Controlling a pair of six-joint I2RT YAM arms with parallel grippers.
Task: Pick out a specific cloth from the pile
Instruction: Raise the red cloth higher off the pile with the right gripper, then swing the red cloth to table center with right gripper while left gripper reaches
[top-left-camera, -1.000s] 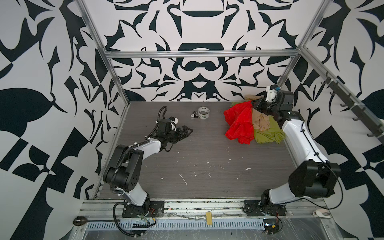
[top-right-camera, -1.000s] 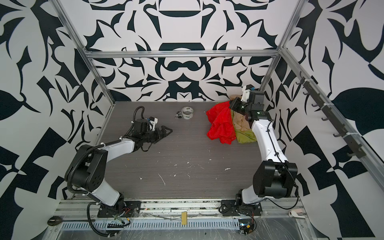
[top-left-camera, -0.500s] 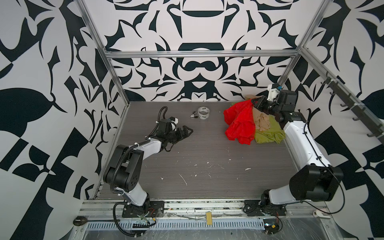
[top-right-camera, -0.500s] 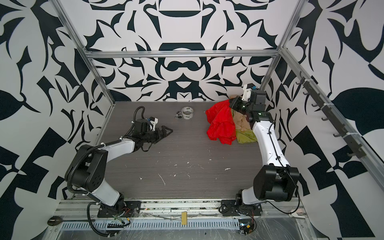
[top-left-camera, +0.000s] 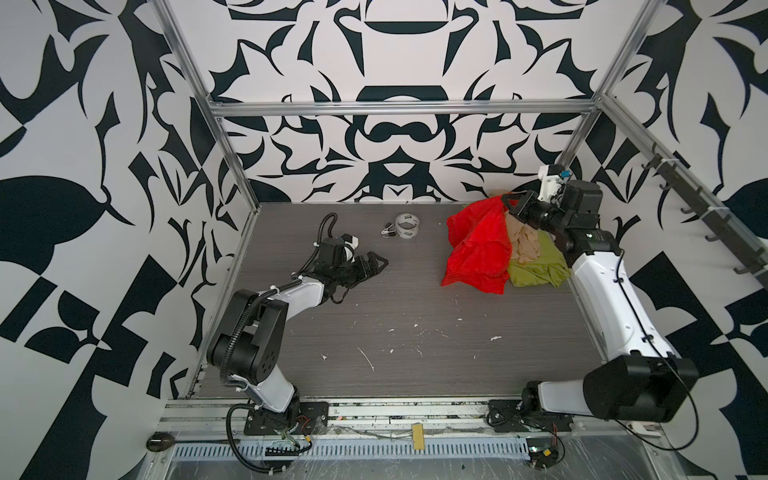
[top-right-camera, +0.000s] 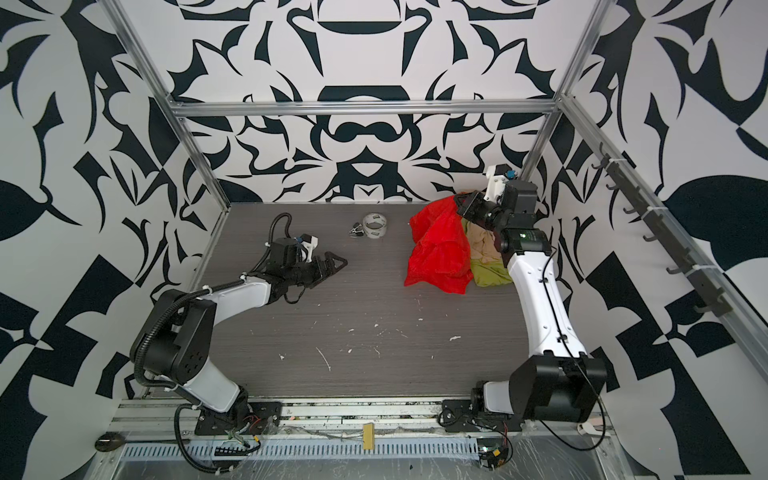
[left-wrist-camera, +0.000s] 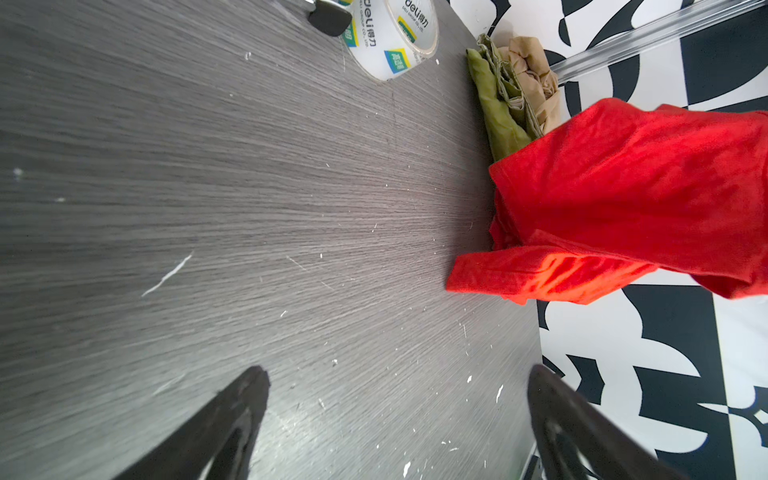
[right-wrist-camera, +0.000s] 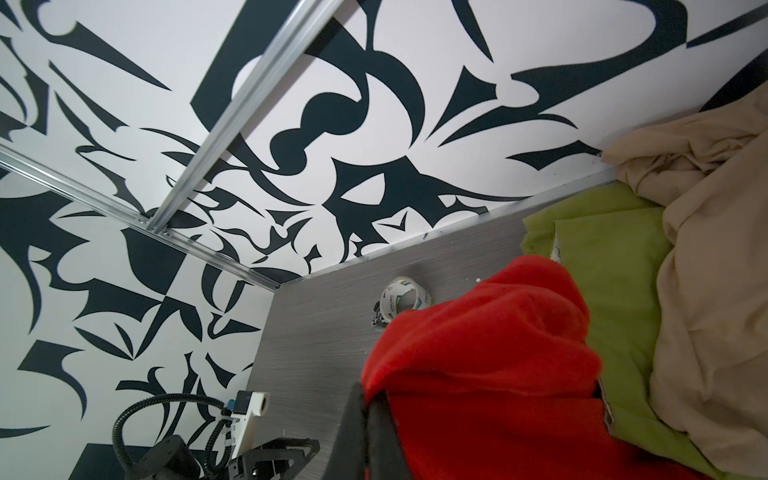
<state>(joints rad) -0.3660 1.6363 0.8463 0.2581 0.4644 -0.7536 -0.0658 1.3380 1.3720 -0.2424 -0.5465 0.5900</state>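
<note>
The right gripper (top-left-camera: 508, 203) presses its jaws together on an upper corner of the cloth (top-left-camera: 478, 245), which hangs from them down to the table (top-left-camera: 415, 316), draped against the pile (top-left-camera: 536, 272) of olive-green and beige cloths below the jaws. The left gripper (top-left-camera: 374, 264) sits low with jaws spread wide and nothing between them. The cloth is well ahead of them, the tape roll (top-left-camera: 407, 224) off to one side.
</note>
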